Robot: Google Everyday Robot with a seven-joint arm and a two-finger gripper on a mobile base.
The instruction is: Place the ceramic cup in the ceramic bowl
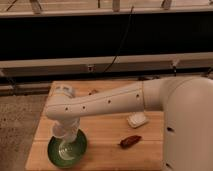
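The green ceramic bowl point(75, 151) sits at the front left corner of the wooden table point(107, 131), with a pale glossy centre. My arm reaches across the table from the right and bends down over the bowl. My gripper point(65, 139) hangs directly above the bowl's middle, well above its rim height. A pale grey cylindrical shape at the gripper's end, which looks like the ceramic cup point(63, 132), is right over the bowl. The arm hides much of it. I cannot tell whether it touches the bowl.
A flat white rectangular thing point(137, 119) lies at the table's right, beside my arm's base. A dark red-brown object point(130, 141) lies near the front edge. A small dark item point(93, 92) sits at the back edge. A dark shelf unit stands behind the table.
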